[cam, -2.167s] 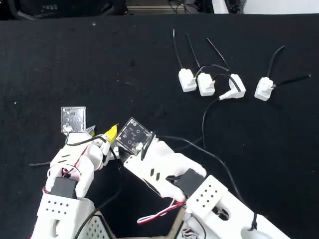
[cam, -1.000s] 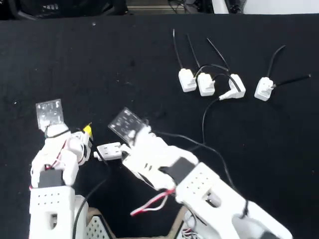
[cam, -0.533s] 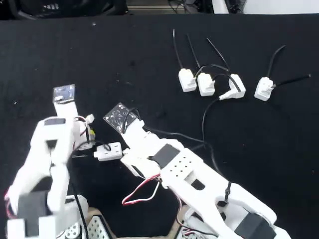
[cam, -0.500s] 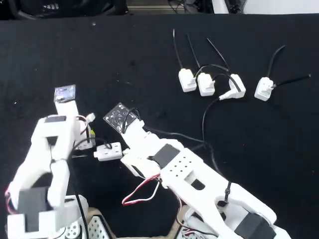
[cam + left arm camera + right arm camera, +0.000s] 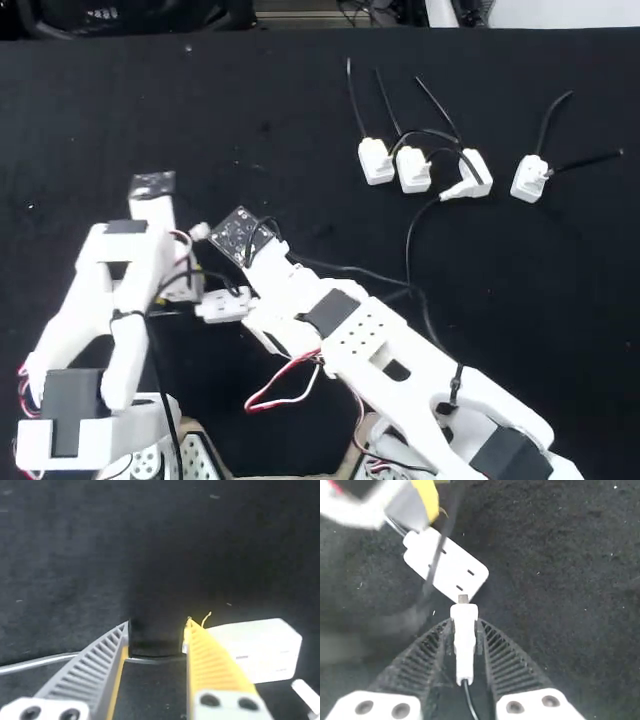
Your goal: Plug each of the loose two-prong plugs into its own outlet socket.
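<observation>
A white outlet strip (image 5: 225,303) lies on the black cloth near the front left. My right gripper (image 5: 465,625) is shut on a white two-prong plug (image 5: 464,645). The plug's prongs point at the outlet strip (image 5: 445,567) and stop just short of its slotted face. My left gripper (image 5: 157,625) is open, its tips down on the cloth at the strip's cord end. The outlet strip (image 5: 255,647) lies just outside its yellow finger (image 5: 210,665). In the high view the left gripper (image 5: 195,285) sits beside the strip's left end.
Several white outlet strips with plugs (image 5: 414,170) already in them lie in a row at the back right, one apart (image 5: 528,180) at the far right. A black cord (image 5: 415,240) trails from them toward the right arm. Bare cloth covers the back left.
The left arm drew back and rose, then came down again at the strip's cord end. The right arm came down a little, its plug close to the strip, which shifted slightly right.
</observation>
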You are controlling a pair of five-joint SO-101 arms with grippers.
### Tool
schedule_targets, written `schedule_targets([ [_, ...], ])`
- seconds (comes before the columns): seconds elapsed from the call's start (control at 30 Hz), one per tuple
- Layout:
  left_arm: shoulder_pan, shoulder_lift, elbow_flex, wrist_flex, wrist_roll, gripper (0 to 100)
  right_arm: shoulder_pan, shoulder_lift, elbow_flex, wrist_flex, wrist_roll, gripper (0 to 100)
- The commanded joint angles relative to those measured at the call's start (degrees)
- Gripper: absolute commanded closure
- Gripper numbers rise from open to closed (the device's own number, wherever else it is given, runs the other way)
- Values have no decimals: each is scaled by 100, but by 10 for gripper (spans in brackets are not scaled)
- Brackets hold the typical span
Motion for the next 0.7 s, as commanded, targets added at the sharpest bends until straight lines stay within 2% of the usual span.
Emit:
schedule_targets([
  [0.0, 400, -202, 57, -193, -9, 820, 123, -13, -127, -26, -18, 988],
  [0.17, 453, -211, 4, -176, 0, 820, 237, -40, -154, 114, -9, 988],
  [0.37, -277, -677, -303, 352, -62, 820, 598, 4, -251, 114, 0, 988],
  [0.43, -400, -1055, -286, 501, -281, 820, 686, 4, -391, 237, 176, 988],
  [0.57, -470, -1873, 312, 484, -791, 820, 686, 4, -910, 923, 220, 988],
  [0.67, -655, -2426, 1165, 0, -1116, 820, 677, 4, -1314, 1389, 202, 988],
])
